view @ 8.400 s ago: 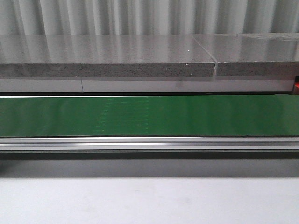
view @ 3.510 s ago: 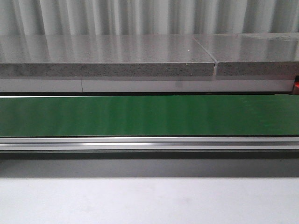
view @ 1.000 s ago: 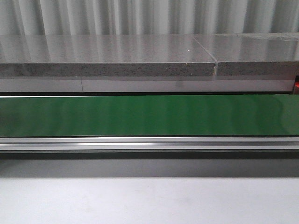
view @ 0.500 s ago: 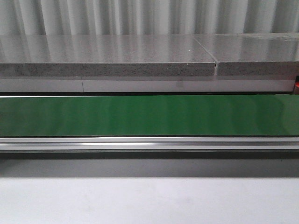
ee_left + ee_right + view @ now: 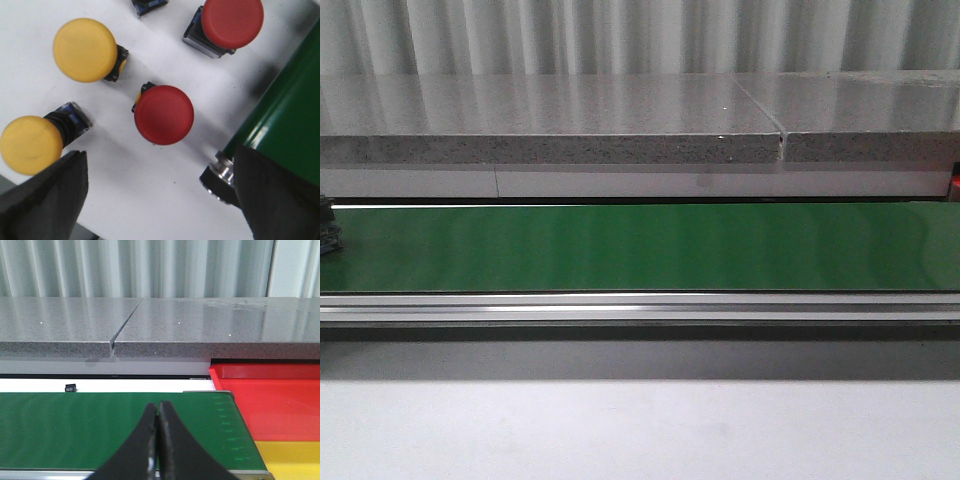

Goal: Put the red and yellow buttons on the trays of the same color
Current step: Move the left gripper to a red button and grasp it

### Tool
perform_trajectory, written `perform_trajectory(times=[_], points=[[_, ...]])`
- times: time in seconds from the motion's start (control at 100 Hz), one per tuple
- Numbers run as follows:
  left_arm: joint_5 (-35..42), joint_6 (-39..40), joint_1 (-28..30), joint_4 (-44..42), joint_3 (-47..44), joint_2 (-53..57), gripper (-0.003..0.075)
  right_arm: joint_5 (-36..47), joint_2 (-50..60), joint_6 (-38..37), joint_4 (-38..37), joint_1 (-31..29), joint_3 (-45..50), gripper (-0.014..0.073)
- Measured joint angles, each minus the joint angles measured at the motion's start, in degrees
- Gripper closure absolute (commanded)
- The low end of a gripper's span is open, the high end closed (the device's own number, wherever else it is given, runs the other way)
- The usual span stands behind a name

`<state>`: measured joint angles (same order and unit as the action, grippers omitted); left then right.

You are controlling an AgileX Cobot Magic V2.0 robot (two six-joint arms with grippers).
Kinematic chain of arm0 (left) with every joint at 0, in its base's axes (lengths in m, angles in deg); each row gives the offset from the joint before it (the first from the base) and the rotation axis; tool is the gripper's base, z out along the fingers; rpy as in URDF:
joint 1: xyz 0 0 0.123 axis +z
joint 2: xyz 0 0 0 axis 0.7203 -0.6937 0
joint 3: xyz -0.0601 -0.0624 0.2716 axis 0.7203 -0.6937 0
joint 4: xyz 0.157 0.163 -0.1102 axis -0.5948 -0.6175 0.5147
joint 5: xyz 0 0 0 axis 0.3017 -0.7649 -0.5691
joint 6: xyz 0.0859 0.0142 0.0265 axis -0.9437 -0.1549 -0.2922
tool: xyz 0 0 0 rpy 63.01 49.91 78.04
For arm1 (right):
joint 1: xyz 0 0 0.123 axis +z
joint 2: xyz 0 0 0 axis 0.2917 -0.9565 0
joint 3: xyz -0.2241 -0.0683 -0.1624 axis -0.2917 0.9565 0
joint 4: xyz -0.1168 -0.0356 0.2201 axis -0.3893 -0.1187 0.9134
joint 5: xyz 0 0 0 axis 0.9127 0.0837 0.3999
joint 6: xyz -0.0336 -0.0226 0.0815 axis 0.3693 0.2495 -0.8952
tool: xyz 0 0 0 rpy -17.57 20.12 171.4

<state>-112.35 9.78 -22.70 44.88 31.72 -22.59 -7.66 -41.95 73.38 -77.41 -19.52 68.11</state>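
Observation:
In the left wrist view, two red buttons (image 5: 164, 115) (image 5: 231, 21) and two yellow buttons (image 5: 85, 49) (image 5: 30, 144) lie on a white surface beside the end of the green belt (image 5: 290, 125). My left gripper (image 5: 160, 200) is open and empty above them, nearest the middle red button. In the right wrist view my right gripper (image 5: 158, 410) is shut and empty over the green belt (image 5: 75, 425). A red tray (image 5: 275, 400) and a yellow tray (image 5: 290, 460) sit past the belt's end. A dark bit of the left arm (image 5: 328, 225) shows at the front view's left edge.
The green conveyor belt (image 5: 640, 248) runs across the front view with a metal rail (image 5: 640, 305) along its near side. A grey stone ledge (image 5: 550, 130) lies behind it. A belt roller end (image 5: 220, 175) sits by my left gripper. A small black part (image 5: 70, 387) lies beyond the belt.
A dark bit of the left arm has come into the front view at the left edge. The belt stays bare.

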Motion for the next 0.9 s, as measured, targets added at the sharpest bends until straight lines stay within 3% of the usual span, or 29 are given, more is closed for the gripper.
perform_trajectory(times=[0.49,0.9], points=[[6.1,0.0,0.0,0.5,0.0,-8.5,0.016,0.0,0.0,0.0,0.0,0.0,0.0,0.066],[8.7,0.0,0.0,0.5,0.0,-9.7,0.0455,0.0,0.0,0.0,0.0,0.0,0.0,0.066]])
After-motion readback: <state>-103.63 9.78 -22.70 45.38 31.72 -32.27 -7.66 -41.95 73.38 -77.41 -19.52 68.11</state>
